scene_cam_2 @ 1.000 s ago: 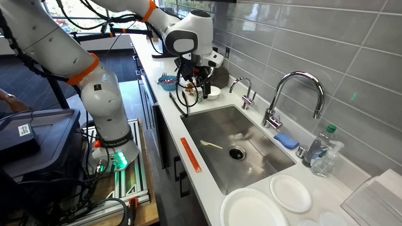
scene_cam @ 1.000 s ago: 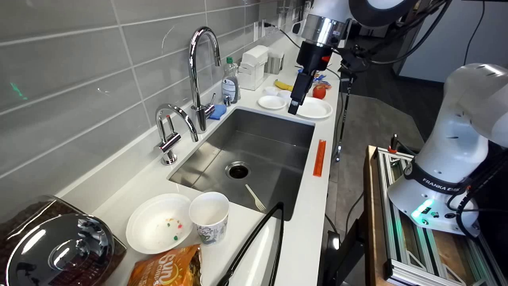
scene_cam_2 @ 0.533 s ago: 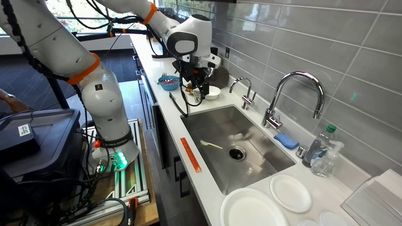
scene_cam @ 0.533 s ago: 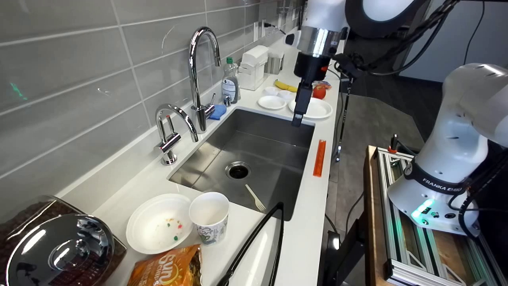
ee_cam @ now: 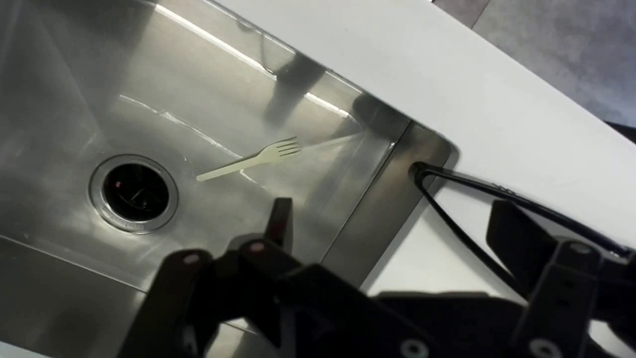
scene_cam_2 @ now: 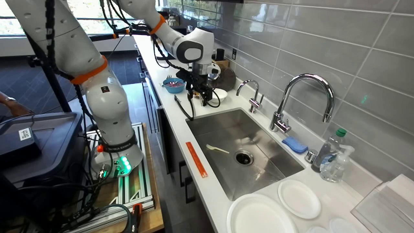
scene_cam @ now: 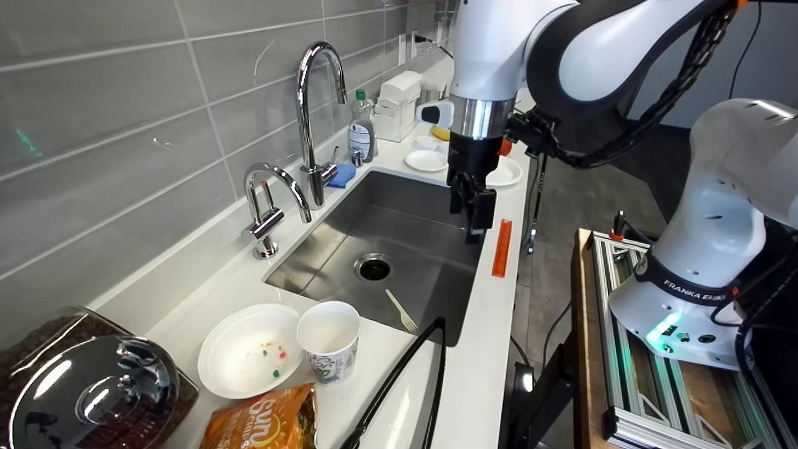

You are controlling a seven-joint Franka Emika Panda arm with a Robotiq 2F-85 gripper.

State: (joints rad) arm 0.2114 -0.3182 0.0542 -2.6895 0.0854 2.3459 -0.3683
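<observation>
The gripper point(ee_cam: 394, 202) is hanging wide near the sink point(scene_cam: 405, 234) that the white bench point(scene_cam: 480, 374) is framing, grey wall tiles point(scene_cam: 106, 106) gleaming.

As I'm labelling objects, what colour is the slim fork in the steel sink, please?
The slim fork is pale yellow, clearest in the wrist view.

Has lowered the pincer point(scene_cam: 466, 223) towards the sink point(scene_cam: 411, 234). Has also twisted it, now showing two separated fingers point(scene_cam: 481, 211) instead of one in both exterior views.
</observation>
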